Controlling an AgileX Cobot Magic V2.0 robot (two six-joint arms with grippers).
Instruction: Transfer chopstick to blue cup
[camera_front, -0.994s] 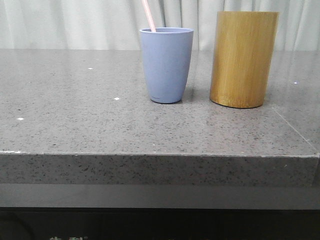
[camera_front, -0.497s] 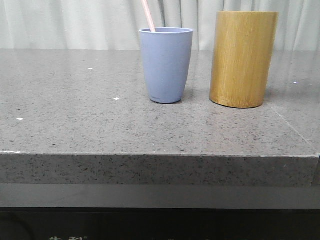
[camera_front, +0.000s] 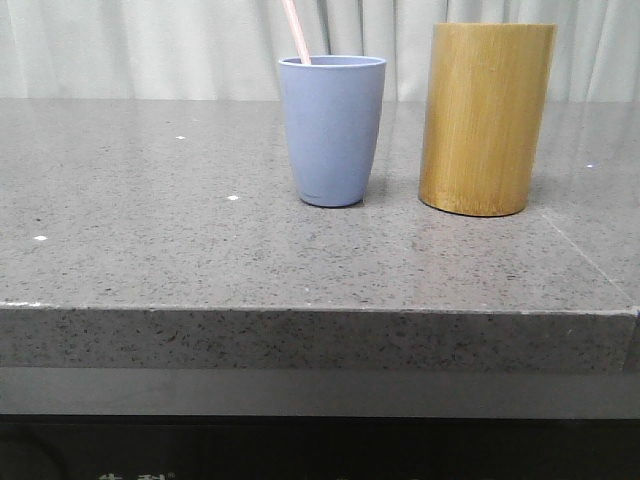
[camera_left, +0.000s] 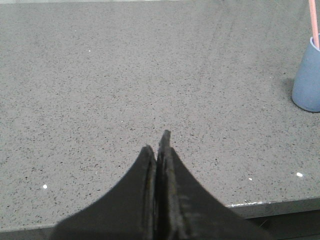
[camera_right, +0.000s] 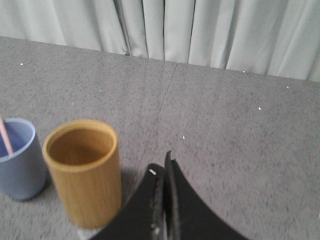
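The blue cup (camera_front: 332, 130) stands upright on the grey stone table (camera_front: 150, 240), left of a bamboo cylinder. A pale pink chopstick (camera_front: 297, 32) leans out of the cup's left rim and runs off the top of the front view. In the left wrist view the blue cup (camera_left: 308, 80) sits far off to the side with the chopstick (camera_left: 314, 22) in it; my left gripper (camera_left: 157, 142) is shut and holds nothing, above bare table. In the right wrist view my right gripper (camera_right: 165, 162) is shut and empty, beside the cylinder, with the blue cup (camera_right: 20, 157) and chopstick (camera_right: 5, 135) beyond it.
A tall tan bamboo cylinder (camera_front: 487, 118) stands right of the cup, open and empty at the top (camera_right: 82, 170). Pale curtains (camera_front: 150, 45) hang behind the table. The table's front edge (camera_front: 300, 310) runs across the front view.
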